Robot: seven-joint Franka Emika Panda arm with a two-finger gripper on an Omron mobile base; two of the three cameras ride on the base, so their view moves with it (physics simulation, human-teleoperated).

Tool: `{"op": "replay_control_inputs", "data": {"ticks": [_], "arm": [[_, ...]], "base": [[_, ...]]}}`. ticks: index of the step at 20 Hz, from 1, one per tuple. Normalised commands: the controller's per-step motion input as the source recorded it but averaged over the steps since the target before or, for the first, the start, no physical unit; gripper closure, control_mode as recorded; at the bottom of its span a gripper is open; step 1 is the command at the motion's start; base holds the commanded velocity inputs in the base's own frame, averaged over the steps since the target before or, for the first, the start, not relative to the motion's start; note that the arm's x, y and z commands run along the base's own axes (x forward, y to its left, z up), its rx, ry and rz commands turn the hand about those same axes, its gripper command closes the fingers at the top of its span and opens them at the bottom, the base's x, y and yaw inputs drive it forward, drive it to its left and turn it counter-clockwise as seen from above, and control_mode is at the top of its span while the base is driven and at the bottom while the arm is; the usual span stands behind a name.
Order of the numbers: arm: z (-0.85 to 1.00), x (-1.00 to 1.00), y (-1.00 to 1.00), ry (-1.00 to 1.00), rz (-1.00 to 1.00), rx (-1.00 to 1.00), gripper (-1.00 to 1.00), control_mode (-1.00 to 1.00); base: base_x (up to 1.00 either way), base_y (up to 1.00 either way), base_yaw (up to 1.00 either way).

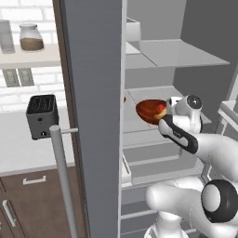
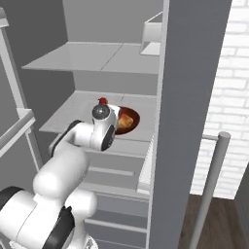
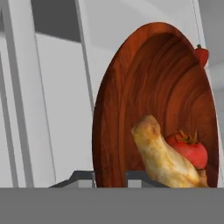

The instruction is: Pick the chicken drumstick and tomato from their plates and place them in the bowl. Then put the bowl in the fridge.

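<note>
From the left base view, the white arm reaches into the open fridge (image 1: 153, 56), carrying the bowl (image 1: 149, 110) above a middle shelf; a black toaster (image 1: 42, 116) sits on the counter outside. From the right base view, the bowl (image 2: 130, 120) sits just past the wrist. Along the hand view, the gripper (image 3: 110, 178) pinches the bowl's rim, with the chicken drumstick (image 3: 164, 155) and the tomato (image 3: 189, 149) touching inside

I see a dark reddish-brown bowl (image 3: 131, 100) with glossy grain rings, a tan-golden chicken drumstick (image 3: 164, 157), a bright red tomato (image 3: 190, 151) with a green stem, a pale grey fridge (image 1: 172, 56) interior, and a black toaster (image 1: 42, 116).
</note>
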Motion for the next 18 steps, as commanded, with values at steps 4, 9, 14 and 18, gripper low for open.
{"op": "replay_control_inputs", "data": {"ticks": [4,9,14,18], "arm": [[-0.04,0.68,0.00,0.00,0.00,0.00,1.00,-1.00],[-0.15,0.69,0.00,0.00,0.00,0.00,1.00,-1.00],[-0.16,0.39,0.00,0.00,0.00,0.00,1.00,-1.00],[0.00,0.04,0.00,0.00,0.00,0.00,-1.00,-1.00]], "base": [[0.00,0.00,0.00],[0.00,0.00,0.00],[0.00,0.00,0.00],[0.00,0.00,0.00]]}}
